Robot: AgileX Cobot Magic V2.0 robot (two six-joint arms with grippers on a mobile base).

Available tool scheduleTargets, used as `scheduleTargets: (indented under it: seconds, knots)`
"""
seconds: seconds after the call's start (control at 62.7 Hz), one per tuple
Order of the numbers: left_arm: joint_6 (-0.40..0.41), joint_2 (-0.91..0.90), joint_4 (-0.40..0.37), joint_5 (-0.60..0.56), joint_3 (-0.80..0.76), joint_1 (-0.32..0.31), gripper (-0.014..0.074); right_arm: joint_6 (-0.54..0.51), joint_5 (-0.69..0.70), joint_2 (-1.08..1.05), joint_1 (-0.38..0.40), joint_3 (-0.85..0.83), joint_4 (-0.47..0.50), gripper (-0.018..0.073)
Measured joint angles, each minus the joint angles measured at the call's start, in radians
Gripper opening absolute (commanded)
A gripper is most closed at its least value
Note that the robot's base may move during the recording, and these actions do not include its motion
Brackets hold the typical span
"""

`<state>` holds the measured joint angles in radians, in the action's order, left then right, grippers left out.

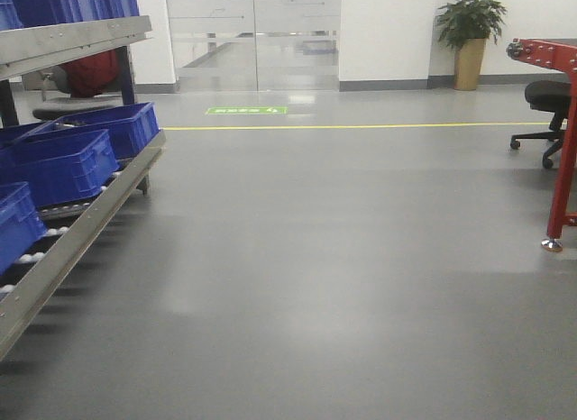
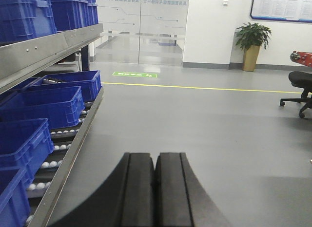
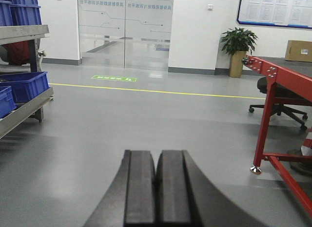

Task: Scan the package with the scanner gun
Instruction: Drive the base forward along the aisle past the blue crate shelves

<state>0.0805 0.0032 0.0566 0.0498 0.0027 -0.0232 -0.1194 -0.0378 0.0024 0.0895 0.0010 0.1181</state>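
Pads (image 2: pixel 139 188) of matte black rubber, long and flat-faced, lie pressed together on the left gripper (image 2: pixel 155 159), with only a thin seam between them and nothing held. The right gripper (image 3: pixel 157 159) shows the same closed, empty pair. Neither the package nor the scanner gun appears in any view, so where they lie cannot be told. The only candidate is a brown cardboard box (image 3: pixel 298 50) on top of the red-painted steel-frame table (image 3: pixel 280 80), well away on the right and too small to identify as the package. A cardboard package is likely light and stiff yet easy to dent, best taken across its narrow edges with the label face uncovered. A scanner gun of hard, smooth plastic may slip unless clamped around its handle, clear of trigger and window. Beyond the fingers spreads a glossy grey floor (image 1: pixel 343 258), crossed by a thin yellow line (image 1: pixel 361 126). To the left, rigid blue plastic crates (image 2: pixel 46 107) with ribbed walls sit on a grey metal roller rack (image 2: pixel 73 154). Far off stand frosted glass doors (image 1: pixel 252 32), a black swivel chair (image 1: pixel 548 97) and a leafy potted plant (image 1: pixel 469 19).
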Motion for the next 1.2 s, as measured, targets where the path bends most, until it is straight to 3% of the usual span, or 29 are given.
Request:
scheduleTargets:
  seconds: [1.197]
  knots:
    - [0.000, 0.000, 0.000, 0.000, 0.000, 0.000, -0.0092, 0.000, 0.000, 0.000, 0.000, 0.000, 0.000, -0.0162]
